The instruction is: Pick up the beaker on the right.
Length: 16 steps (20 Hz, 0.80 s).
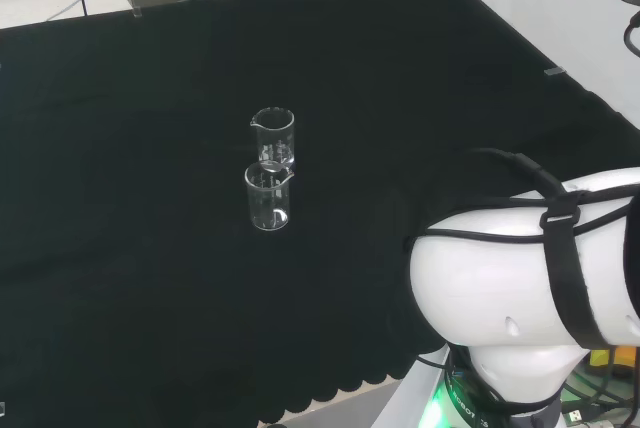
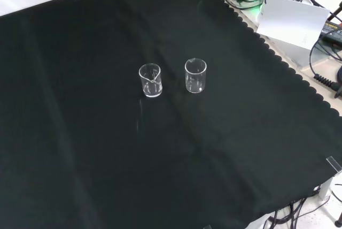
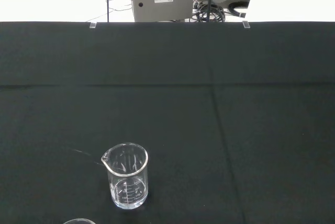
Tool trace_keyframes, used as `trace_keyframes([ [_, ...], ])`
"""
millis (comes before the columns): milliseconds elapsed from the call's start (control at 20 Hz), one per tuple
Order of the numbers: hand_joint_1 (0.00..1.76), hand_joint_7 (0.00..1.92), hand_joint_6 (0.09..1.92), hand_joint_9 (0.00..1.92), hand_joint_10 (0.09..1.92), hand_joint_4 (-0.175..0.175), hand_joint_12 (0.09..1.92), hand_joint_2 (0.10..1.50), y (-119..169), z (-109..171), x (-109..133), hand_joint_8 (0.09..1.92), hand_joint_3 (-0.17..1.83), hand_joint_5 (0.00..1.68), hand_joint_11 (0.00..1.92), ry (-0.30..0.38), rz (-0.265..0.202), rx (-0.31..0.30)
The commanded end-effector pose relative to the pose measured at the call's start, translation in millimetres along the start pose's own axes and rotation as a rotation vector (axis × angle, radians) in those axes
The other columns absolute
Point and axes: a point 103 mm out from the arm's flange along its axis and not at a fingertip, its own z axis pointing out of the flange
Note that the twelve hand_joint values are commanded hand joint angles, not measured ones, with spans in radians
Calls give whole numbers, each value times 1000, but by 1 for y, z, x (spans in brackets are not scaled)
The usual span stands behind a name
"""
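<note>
We are at the start: both beakers stand untouched on the table (image 2: pixel 80 149). We must reach the right beaker (image 2: pixel 195 75) beside the other beaker (image 2: pixel 150 81); we cannot tell the fingers' state.

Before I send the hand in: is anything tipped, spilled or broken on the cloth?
Nothing stands out. Both beakers stand upright and apart on the black cloth: the left beaker and the right beaker in the front view. They look empty and whole, and I see no liquid or shards around them.
</note>
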Motion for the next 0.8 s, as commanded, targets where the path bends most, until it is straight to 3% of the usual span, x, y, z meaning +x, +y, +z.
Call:
trace_keyframes([
  [50,39,15,265,108,641,2,1264,1146,-1,0,20,523,524,174,5,-28,0,-12],
  [250,1,9,88,102,639,1,1276,1250,0,0,13,520,342,244,0,-13,2,-4],
  [550,0,9,87,103,639,1,1278,1261,7,9,-18,519,320,254,0,-2,24,12],
  [800,1,10,87,103,639,0,1279,1262,20,33,-59,519,316,254,0,29,57,51],
])
